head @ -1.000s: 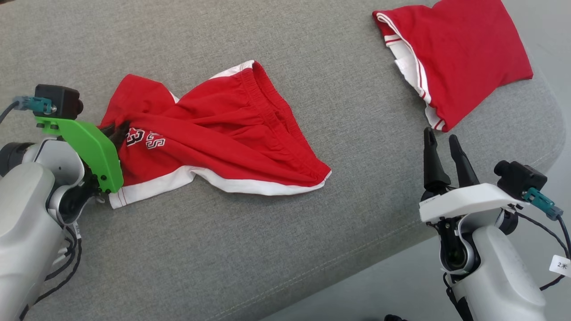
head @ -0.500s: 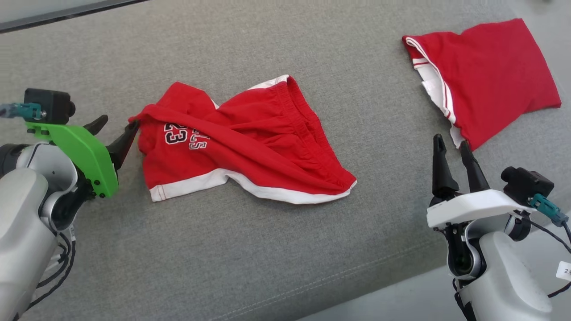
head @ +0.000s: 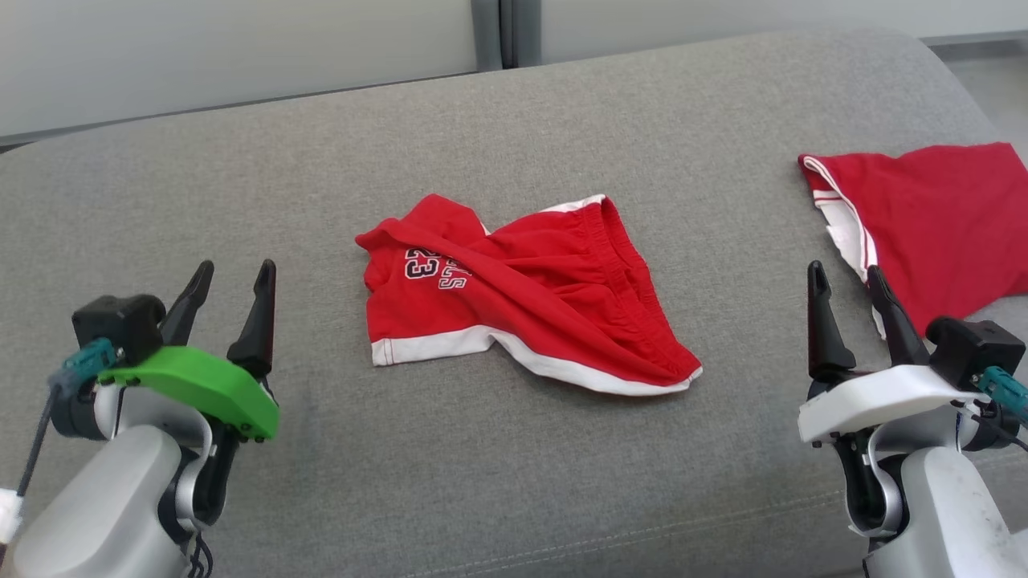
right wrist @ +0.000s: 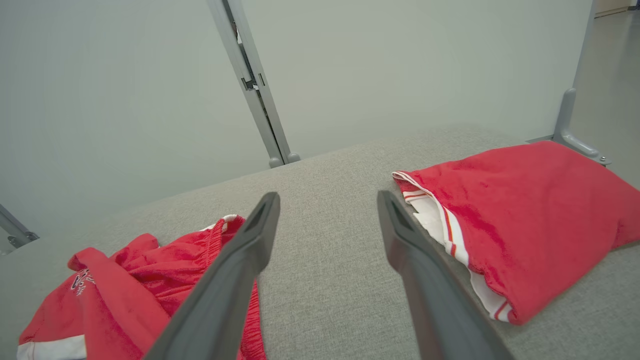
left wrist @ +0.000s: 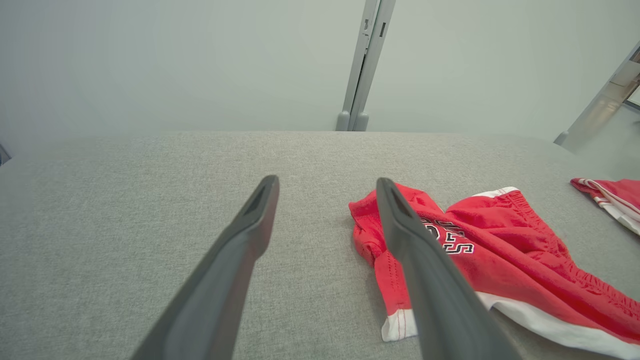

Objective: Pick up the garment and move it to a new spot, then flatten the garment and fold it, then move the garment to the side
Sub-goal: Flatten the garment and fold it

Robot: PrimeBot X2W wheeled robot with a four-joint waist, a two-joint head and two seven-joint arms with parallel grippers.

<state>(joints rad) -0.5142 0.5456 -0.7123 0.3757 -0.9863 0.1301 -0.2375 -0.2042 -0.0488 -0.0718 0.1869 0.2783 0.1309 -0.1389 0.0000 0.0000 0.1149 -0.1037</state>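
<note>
The red shorts [head: 522, 297] lie crumpled near the middle of the grey padded surface [head: 514, 482], touched by neither arm. Their elastic waistband is turned to the far right, and the white-trimmed hem runs along the near edge. A leg panel with black-and-white printed numerals is folded over at the left. The left jaws hover at the near left, clear of the cloth. Their two dark fingers [head: 257, 321] are spread wide, point away from the robot and grip nothing. In the left wrist view the right-hand finger crosses in front of the shorts' left edge, but the head view shows open grey fabric between them. The right jaws stand at the near right, equally spread and empty. Their fingers [head: 821, 329] rise just in front of the near left corner of a second red garment [head: 940, 217]. This one has white and striped edging and lies flat at the far right of the surface, well apart from the shorts. Beyond the far edge stands a pale wall [head: 241, 56] with a grey upright post [head: 498, 32].
</note>
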